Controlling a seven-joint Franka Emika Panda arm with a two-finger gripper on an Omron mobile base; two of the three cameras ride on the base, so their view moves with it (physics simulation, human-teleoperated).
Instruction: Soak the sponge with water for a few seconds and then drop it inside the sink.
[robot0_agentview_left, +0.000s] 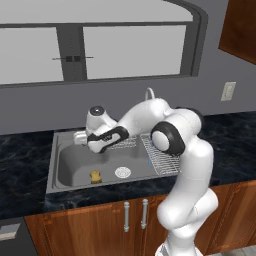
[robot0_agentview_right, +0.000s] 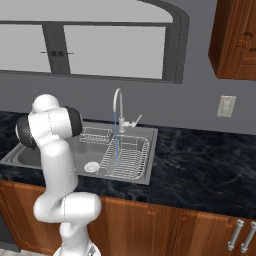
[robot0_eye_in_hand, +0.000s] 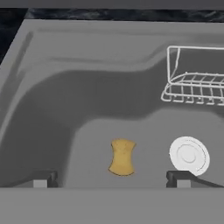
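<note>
Narrow-waisted yellow sponge (robot0_eye_in_hand: 121, 157) on smooth steel sink (robot0_eye_in_hand: 87, 109)

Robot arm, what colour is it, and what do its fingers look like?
The arm is smooth, rounded and glossy white, with black rings and round caps at its joints. Its gripper ends in two small dark, blocky fingertips with pale grey pads. No cables show.

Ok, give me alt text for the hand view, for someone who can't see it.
A yellow sponge lies on the grey sink floor, beside the round white drain. The open tool hangs above it, and a white wire basket sits at upper right.
</note>
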